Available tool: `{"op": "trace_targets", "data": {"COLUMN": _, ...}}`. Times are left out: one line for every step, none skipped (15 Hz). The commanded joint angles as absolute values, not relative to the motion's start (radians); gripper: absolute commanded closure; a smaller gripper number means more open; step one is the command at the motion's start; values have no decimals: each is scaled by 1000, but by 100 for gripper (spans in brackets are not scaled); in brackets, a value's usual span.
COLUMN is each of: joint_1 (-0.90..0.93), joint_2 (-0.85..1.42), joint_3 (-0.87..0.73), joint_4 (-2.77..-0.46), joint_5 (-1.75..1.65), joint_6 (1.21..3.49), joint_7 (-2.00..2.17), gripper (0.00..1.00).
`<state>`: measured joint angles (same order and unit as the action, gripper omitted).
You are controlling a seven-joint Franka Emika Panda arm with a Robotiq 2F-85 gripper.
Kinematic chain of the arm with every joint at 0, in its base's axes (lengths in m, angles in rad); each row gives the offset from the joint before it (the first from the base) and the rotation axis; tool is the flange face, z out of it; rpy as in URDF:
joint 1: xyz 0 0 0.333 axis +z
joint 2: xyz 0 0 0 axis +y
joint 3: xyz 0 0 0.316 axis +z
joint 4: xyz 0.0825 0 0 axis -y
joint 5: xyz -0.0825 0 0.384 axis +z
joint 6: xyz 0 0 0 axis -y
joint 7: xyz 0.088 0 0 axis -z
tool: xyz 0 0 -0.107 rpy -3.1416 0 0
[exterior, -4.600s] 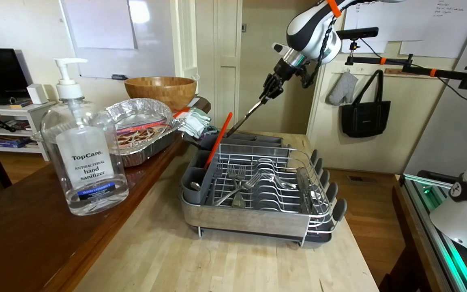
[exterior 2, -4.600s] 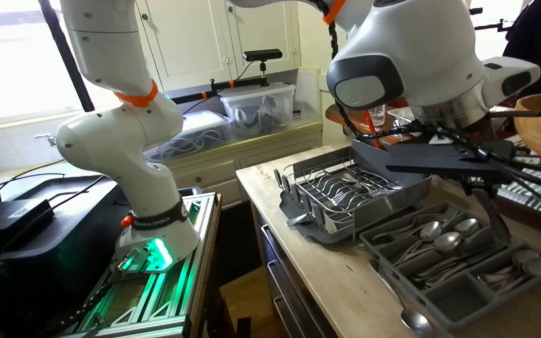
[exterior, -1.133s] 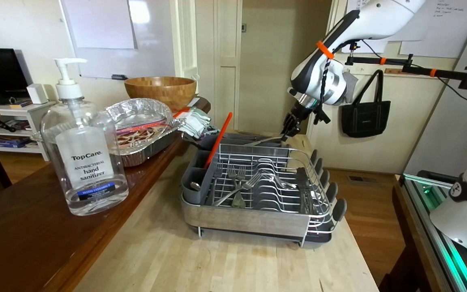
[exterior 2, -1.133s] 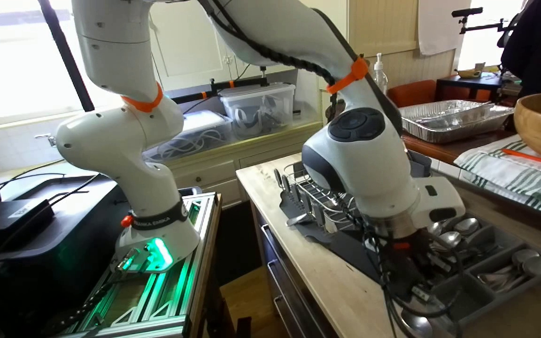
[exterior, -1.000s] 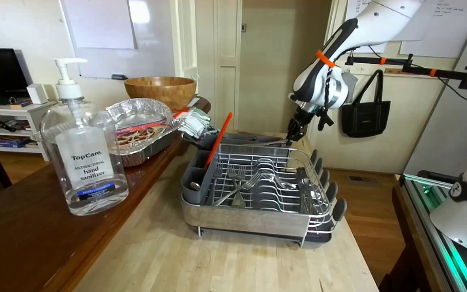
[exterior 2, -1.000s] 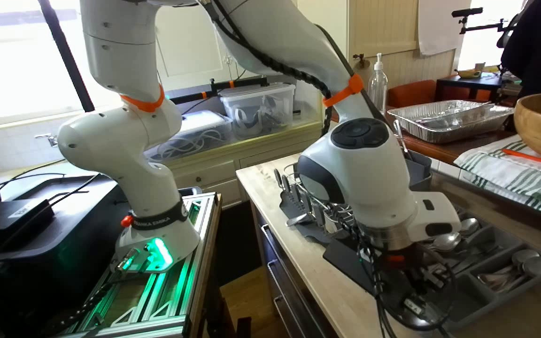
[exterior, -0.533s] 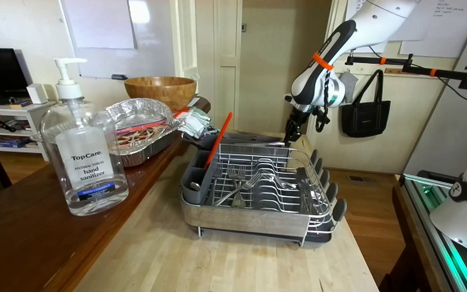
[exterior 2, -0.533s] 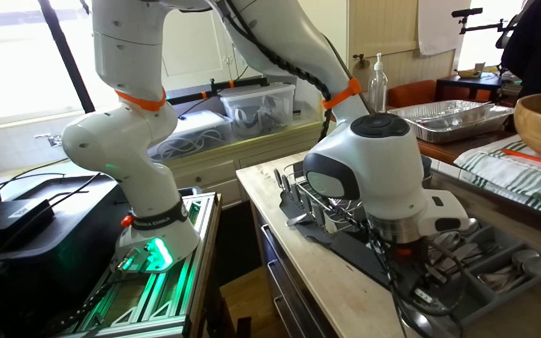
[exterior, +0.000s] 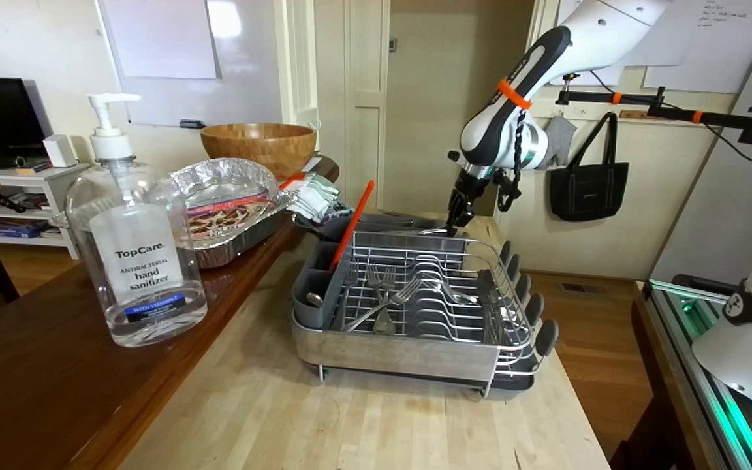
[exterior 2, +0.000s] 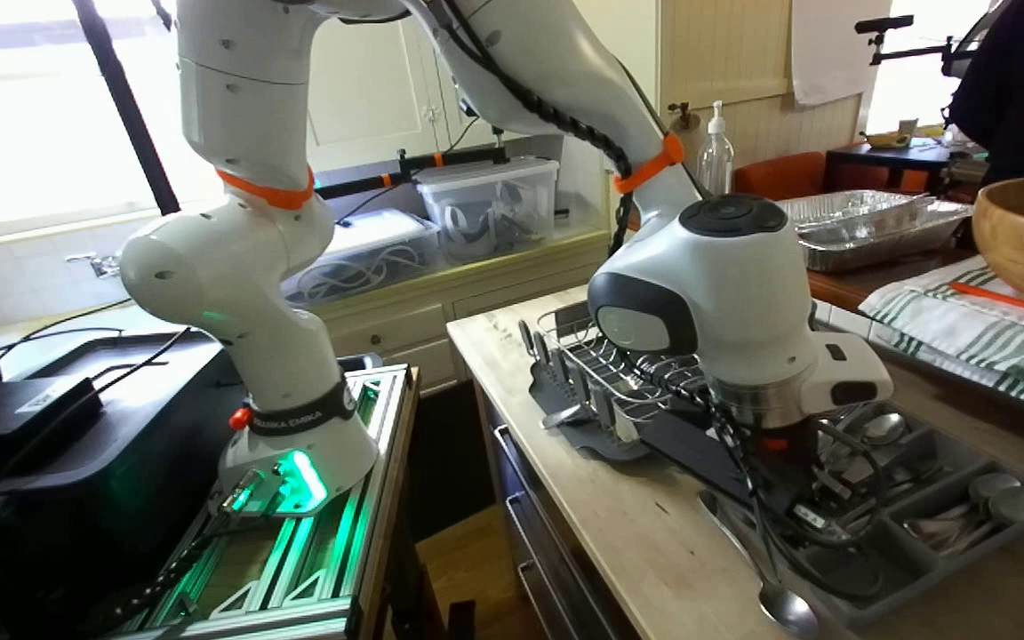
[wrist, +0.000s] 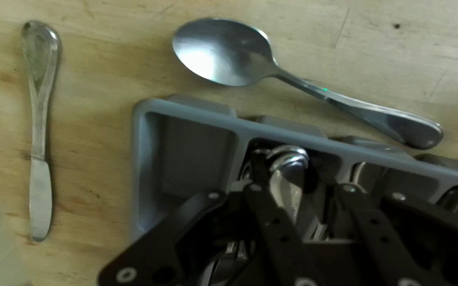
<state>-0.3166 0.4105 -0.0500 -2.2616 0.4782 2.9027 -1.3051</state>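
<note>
In an exterior view, working rightward, a red stick (exterior: 352, 225) leans at the left of a dish rack (exterior: 395, 353), where forks (exterior: 401, 297) lie on the wires; the rack stands on your desk (exterior: 324, 424). Beyond it, your tool (exterior: 452, 226) hangs low. A few seconds ago it stood clearly higher; now it is down beside a silvery piece (exterior: 433, 230) that lies nearly level. That lowering likely means you are working in among the cutlery, where small sideways errors count.

In the wrist view, starting left, a knife (wrist: 40, 131) lies flat on the desk, well apart from the cutlery tray (wrist: 135, 171). Next is the tray's corner compartment (wrist: 195, 155), then the one with shiny handle ends (wrist: 286, 188) in it. The tool's jaws stand narrow there, with the front handle between them; you cannot tell whether they pinch it or only flank it, nor whether it is that same silvery piece. Just beside the tray, a large spoon (wrist: 225, 51) rests on the desk, its handle running rightward. Farthest right, more cutlery ends (wrist: 457, 204) show in another compartment.
</note>
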Motion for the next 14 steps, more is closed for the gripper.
{"op": "trace_targets", "data": {"joint_1": -282, "joint_2": 402, "joint_3": -97, "joint_4": -2272, "joint_5": 340, "joint_6": 2894, "joint_7": -1137, "gripper": 45}}
{"op": "trace_targets", "data": {"joint_1": -278, "joint_2": 400, "joint_3": -105, "joint_4": -2270, "joint_5": 309, "joint_6": 2887, "joint_7": -1107, "gripper": 45}}
{"op": "trace_targets", "data": {"joint_1": -285, "joint_2": 397, "joint_3": -100, "joint_4": -2268, "joint_5": 275, "joint_6": 2887, "joint_7": -1072, "gripper": 38}}
{"op": "trace_targets", "data": {"joint_1": -290, "joint_2": 394, "joint_3": -99, "joint_4": -2266, "joint_5": 244, "joint_6": 2881, "joint_7": -1040, "gripper": 31}}
{"op": "trace_targets", "data": {"joint_1": -291, "joint_2": 394, "joint_3": -102, "joint_4": -2263, "joint_5": 211, "joint_6": 2875, "joint_7": -1009, "gripper": 23}}
{"op": "trace_targets", "data": {"joint_1": -300, "joint_2": 393, "joint_3": -94, "joint_4": -2262, "joint_5": 189, "joint_6": 2872, "joint_7": -990, "gripper": 16}}
{"op": "trace_targets", "data": {"joint_1": -313, "joint_2": 389, "joint_3": -80, "joint_4": -2260, "joint_5": 173, "joint_6": 2867, "joint_7": -981, "gripper": 9}}
{"op": "trace_targets", "data": {"joint_1": -348, "joint_2": 380, "joint_3": -38, "joint_4": -2260, "joint_5": 177, "joint_6": 2861, "joint_7": -1015, "gripper": 1}}
{"op": "trace_targets", "data": {"joint_1": -395, "joint_2": 371, "joint_3": 22, "joint_4": -2260, "joint_5": 193, "joint_6": 2861, "joint_7": -1080, "gripper": 0}}
{"op": "trace_targets", "data": {"joint_1": -414, "joint_2": 370, "joint_3": 49, "joint_4": -2254, "joint_5": 199, "joint_6": 2851, "joint_7": -1103, "gripper": 0}}
{"op": "trace_targets", "data": {"joint_1": -448, "joint_2": 367, "joint_3": 95, "joint_4": -2244, "joint_5": 216, "joint_6": 2820, "joint_7": -1152, "gripper": 0}}
{"op": "trace_targets", "data": {"joint_1": -465, "joint_2": 368, "joint_3": 124, "joint_4": -2233, "joint_5": 227, "joint_6": 2784, "joint_7": -1190, "gripper": 0}}
{"op": "trace_targets", "data": {"joint_1": -465, "joint_2": 374, "joint_3": 130, "joint_4": -2225, "joint_5": 229, "joint_6": 2757, "joint_7": -1213, "gripper": 0}}
{"op": "trace_targets", "data": {"joint_1": -468, "joint_2": 380, "joint_3": 136, "joint_4": -2210, "joint_5": 221, "joint_6": 2709, "joint_7": -1260, "gripper": 0}}
